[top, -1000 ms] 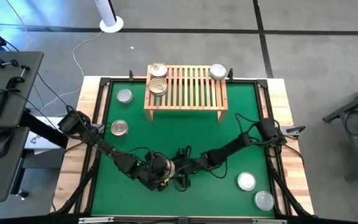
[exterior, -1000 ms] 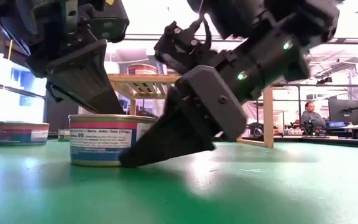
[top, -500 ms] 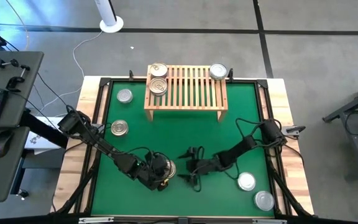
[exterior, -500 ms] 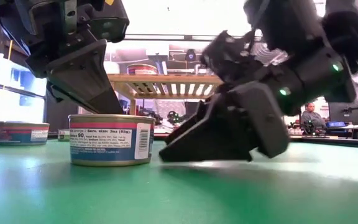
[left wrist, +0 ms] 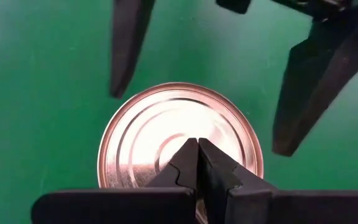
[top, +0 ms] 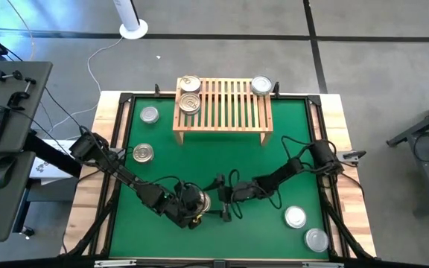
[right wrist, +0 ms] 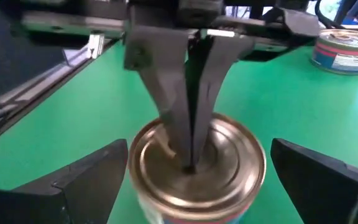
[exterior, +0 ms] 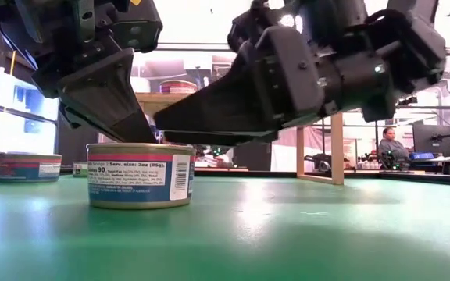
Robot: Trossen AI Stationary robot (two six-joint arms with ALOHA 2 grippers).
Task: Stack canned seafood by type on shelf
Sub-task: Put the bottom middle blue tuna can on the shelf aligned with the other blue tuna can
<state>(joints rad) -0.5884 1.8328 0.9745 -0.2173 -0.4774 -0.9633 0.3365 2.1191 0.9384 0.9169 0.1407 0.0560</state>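
Observation:
A gold-topped tin of canned seafood (top: 198,202) stands upright on the green mat near the table's near edge. My left gripper (left wrist: 197,146) is shut, its tips on the tin's top. My right gripper (top: 221,199) is open and almost level. Its fingers (left wrist: 126,56) stand on either side of the tin (right wrist: 197,171), about level with its top (exterior: 139,148). I cannot tell whether they touch it. The light-wood shelf (top: 222,108) stands at the far edge with two gold-topped tins (top: 190,94) at its left end and a silver one (top: 261,85) at its right. My left gripper presses its shut fingertips (right wrist: 190,158) on the middle of the tin's ringed gold top (left wrist: 160,134). The fingers come from above, slanting down from the table's left. The tin stands flat on the mat.
On the mat's left lie a silver tin (top: 149,115) and a gold-topped tin (top: 143,153). Two silver tins (top: 296,217) (top: 316,240) sit at the near right. The mat between the shelf and the arms is bare green.
My right gripper backed away from the tin toward the table's right, low on the mat. It then came back to the tin and tipped up from a downward slant to nearly level, its fingers now higher. It stayed open. The tin and my left gripper kept still.

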